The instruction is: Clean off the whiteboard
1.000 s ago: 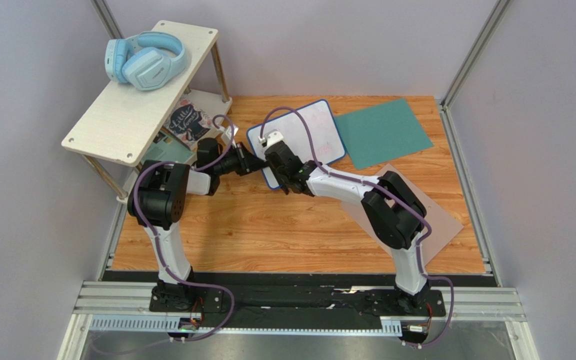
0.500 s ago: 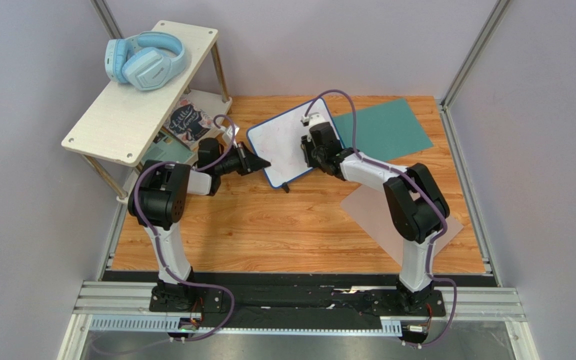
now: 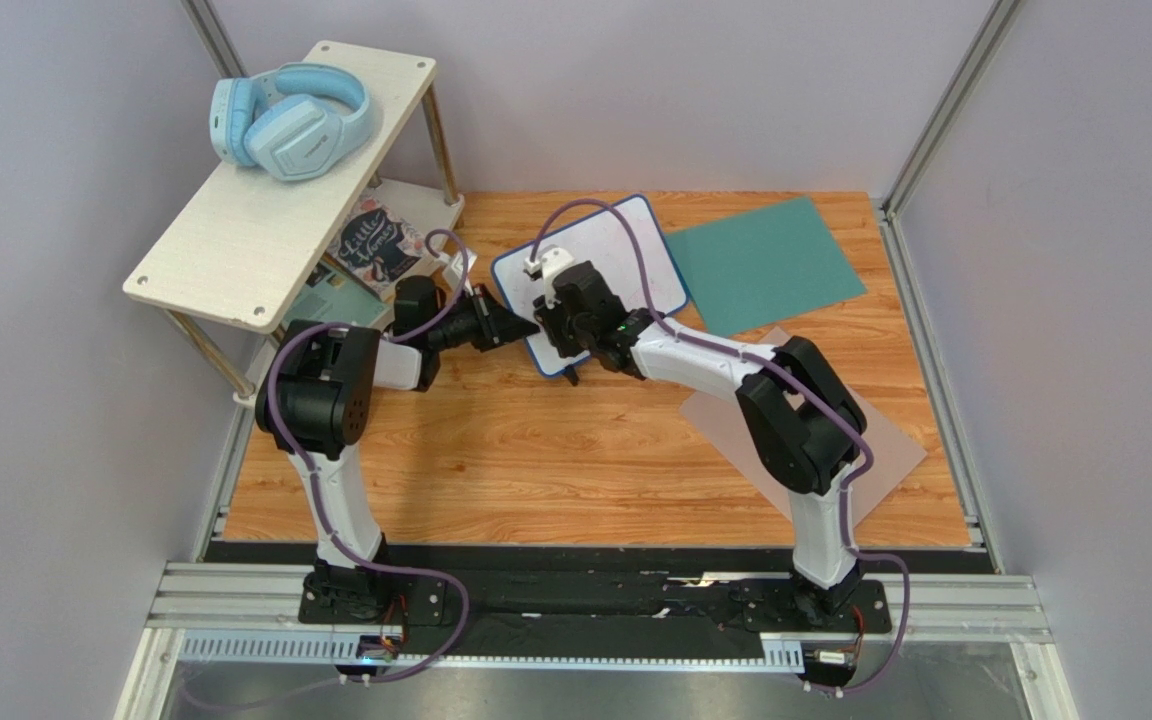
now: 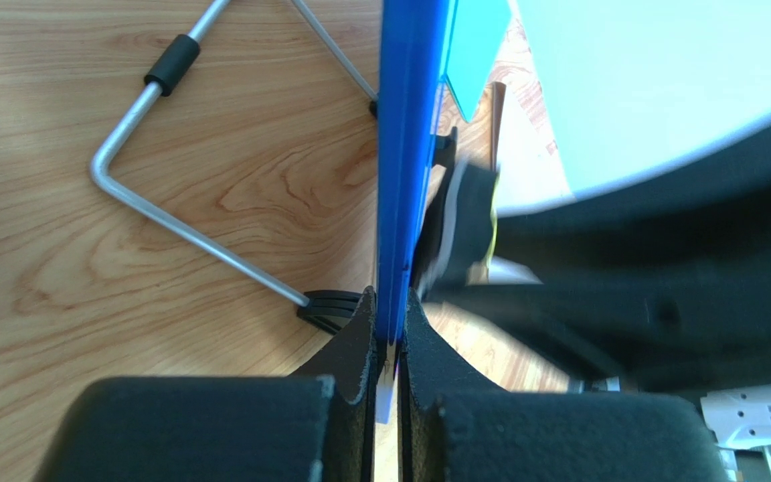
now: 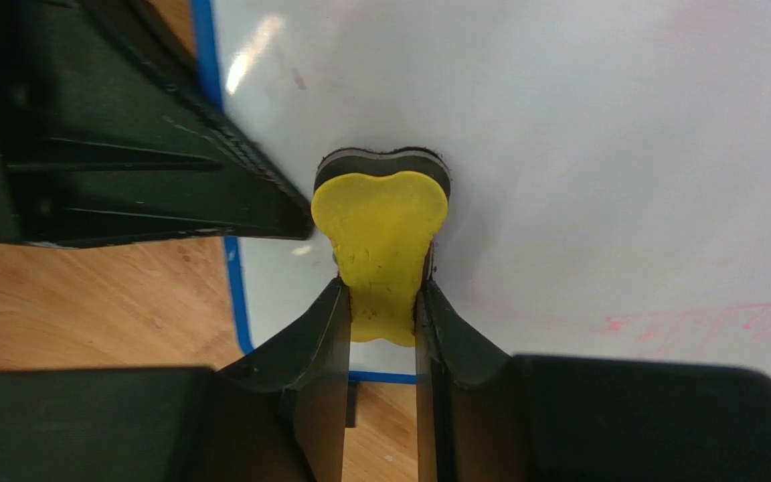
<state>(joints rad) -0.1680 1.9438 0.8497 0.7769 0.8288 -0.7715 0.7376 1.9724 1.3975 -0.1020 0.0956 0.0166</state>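
Observation:
The whiteboard is a glossy white board in a blue frame, propped at a slant on its stand at the back middle of the wooden table. My left gripper is shut on the board's left frame edge, with the blue rim pinched between its pads. Shut on a yellow eraser, my right gripper presses it onto the white surface near the board's lower left corner. In the top view this gripper sits just right of the left one. Faint pink scribbles show to the eraser's right.
A teal sheet lies right of the board. Partly under the right arm lies a grey-brown sheet. A white shelf with blue headphones stands at the back left, a book beneath it. The board's metal stand leg rests on the wood.
The right gripper carried the eraser from the board's left part to its right side, then back to the lower left. The left gripper has kept its hold and place.

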